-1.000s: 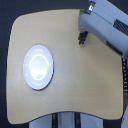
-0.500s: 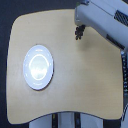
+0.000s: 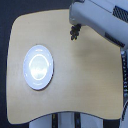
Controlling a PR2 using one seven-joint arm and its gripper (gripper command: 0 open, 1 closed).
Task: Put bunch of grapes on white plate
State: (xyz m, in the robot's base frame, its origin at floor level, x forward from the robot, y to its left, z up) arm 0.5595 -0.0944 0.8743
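From the exterior view, the pale wooden worktop (image 3: 80, 85) with rounded corners carries a round glossy white plate (image 3: 38, 67) toward the view's left. At the upper right the robot's grey-white arm (image 3: 100, 20) reaches in, and its claw (image 3: 74, 28) is closed on the small dark purple-black bunch of grapes (image 3: 74, 34), which hangs below it, well apart from the plate.

One white arm reaches in from the exterior view's upper right, its dark end effector (image 3: 74, 33) pointing down; its opening is unclear.
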